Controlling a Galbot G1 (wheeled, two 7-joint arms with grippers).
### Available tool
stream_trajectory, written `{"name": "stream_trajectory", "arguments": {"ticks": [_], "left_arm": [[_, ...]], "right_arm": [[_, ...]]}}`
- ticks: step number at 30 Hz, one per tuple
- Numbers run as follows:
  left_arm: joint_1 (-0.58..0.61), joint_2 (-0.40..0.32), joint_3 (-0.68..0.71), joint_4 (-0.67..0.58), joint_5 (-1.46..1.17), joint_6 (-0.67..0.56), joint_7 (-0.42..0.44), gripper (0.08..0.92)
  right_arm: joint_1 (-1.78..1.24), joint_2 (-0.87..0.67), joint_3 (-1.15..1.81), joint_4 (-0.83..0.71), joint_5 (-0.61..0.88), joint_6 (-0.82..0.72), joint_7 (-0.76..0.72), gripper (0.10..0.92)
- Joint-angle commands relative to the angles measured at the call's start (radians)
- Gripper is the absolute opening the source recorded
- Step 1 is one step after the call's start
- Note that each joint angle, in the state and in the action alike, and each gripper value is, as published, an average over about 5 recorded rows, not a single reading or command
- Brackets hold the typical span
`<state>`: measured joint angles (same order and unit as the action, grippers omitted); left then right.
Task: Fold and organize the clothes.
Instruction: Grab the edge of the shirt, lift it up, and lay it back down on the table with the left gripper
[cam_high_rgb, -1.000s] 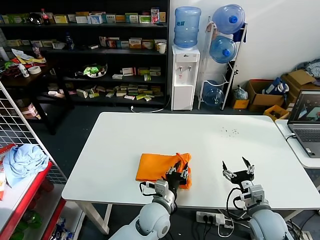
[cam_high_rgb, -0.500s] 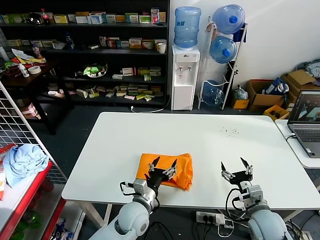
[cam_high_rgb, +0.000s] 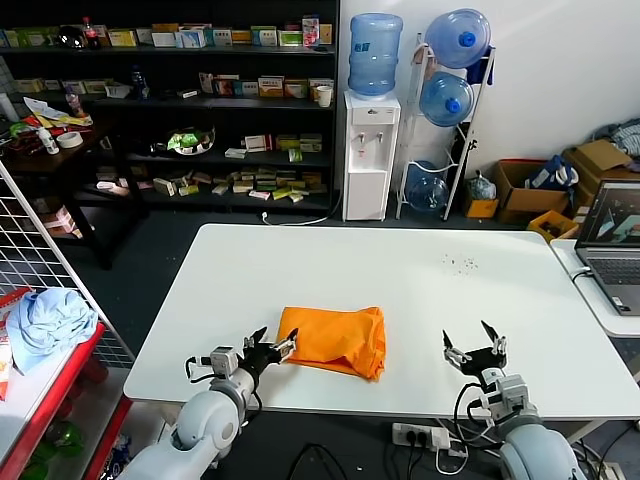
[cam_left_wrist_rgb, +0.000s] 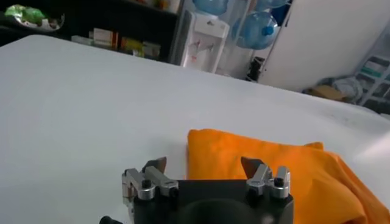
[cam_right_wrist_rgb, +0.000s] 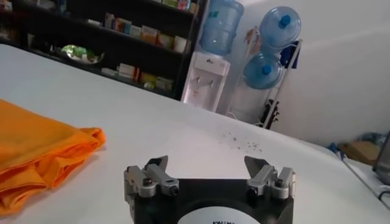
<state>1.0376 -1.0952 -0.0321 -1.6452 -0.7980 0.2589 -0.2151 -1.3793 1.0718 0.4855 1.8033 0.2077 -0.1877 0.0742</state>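
Note:
The orange T-shirt lies folded into a small rectangle near the front edge of the white table. It also shows in the left wrist view and in the right wrist view. My left gripper is open and empty, low over the table just left of the shirt's left edge. In its wrist view the left gripper faces the shirt. My right gripper is open and empty near the front edge, to the right of the shirt, and shows in its own view.
A light blue cloth bundle lies on the red wire rack at the left. A laptop sits on a side table at the right. Shelves, a water dispenser and boxes stand beyond the table.
My left gripper has let go of the shirt and drawn back to the left, off the cloth. The shirt now lies flat and folded. The right gripper has barely moved.

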Motion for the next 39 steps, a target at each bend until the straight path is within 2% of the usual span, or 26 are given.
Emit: {"name": "stream_trajectory", "arguments": {"ticks": [1, 7, 10, 24, 31, 34, 39], "left_arm": [[-0.029, 0.011, -0.055, 0.079, -0.073, 0.083, 0.044, 0.823], [-0.041, -0.015, -0.041, 0.092, -0.059, 0.077, 0.058, 0.822], [-0.044, -0.021, -0.035, 0.090, -0.051, 0.069, 0.065, 0.782], [-0.025, -0.028, -0.020, 0.065, -0.017, 0.059, 0.096, 0.377], [-0.009, -0.005, -0.035, 0.032, -0.006, 0.045, 0.097, 0.180], [0.010, 0.017, -0.048, 0.001, -0.002, 0.050, 0.090, 0.133], [0.047, 0.084, -0.112, -0.046, 0.005, 0.075, 0.060, 0.130]], "right_arm": [[-0.003, -0.001, 0.002, 0.002, 0.001, 0.000, -0.002, 0.823], [0.003, -0.001, 0.000, 0.006, 0.001, -0.004, -0.001, 0.823], [0.005, 0.001, -0.001, 0.006, 0.001, -0.005, 0.000, 0.823], [0.010, 0.003, -0.004, 0.017, 0.000, -0.012, 0.002, 0.823], [0.013, 0.004, -0.007, 0.019, 0.000, -0.013, 0.003, 0.823], [0.019, 0.005, -0.012, 0.017, 0.001, -0.013, 0.003, 0.823], [0.042, 0.004, -0.025, 0.013, 0.008, -0.016, 0.003, 0.823]]}}
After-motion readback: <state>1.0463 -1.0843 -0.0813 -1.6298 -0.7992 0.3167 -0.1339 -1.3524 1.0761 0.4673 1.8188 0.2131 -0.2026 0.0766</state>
